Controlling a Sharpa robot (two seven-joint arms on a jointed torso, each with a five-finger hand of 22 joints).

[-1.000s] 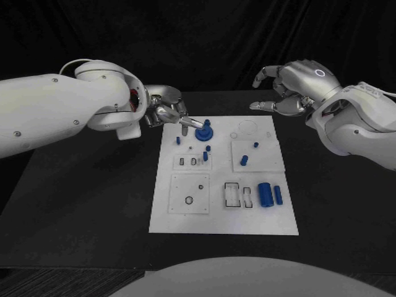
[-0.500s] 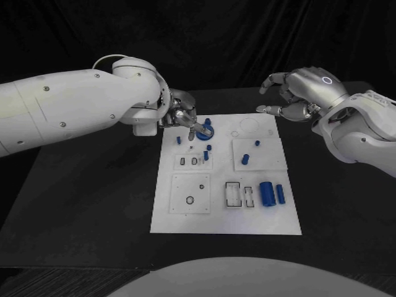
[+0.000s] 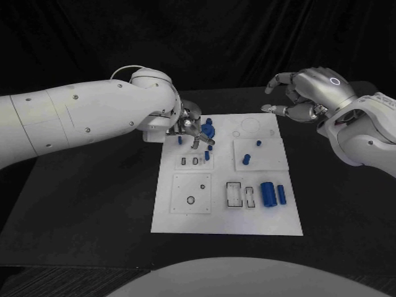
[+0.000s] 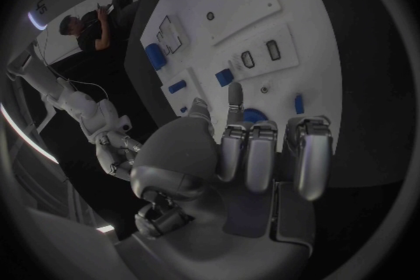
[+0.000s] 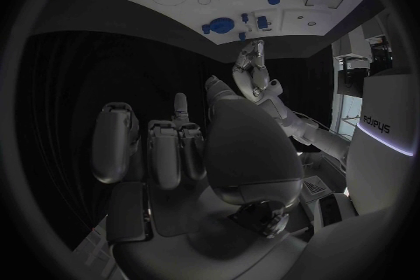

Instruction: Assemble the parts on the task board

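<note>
The left hand (image 3: 191,129) is held over the board's (image 3: 224,216) far-left corner, whether gripping cannot be told. The right hand (image 3: 307,93) is kept empty, fingers apart, beyond the board.

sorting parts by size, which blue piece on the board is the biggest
The thick blue cylinder lying near the task board's near right corner, beside the rectangular cutouts. It is clearly longer and fatter than the slim blue peg next to it and the small pieces farther up.

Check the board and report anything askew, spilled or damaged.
Nothing stands out. The task board lies flat on the table, blue parts lie or stand on it, and no hand holds one that I can see.
</note>
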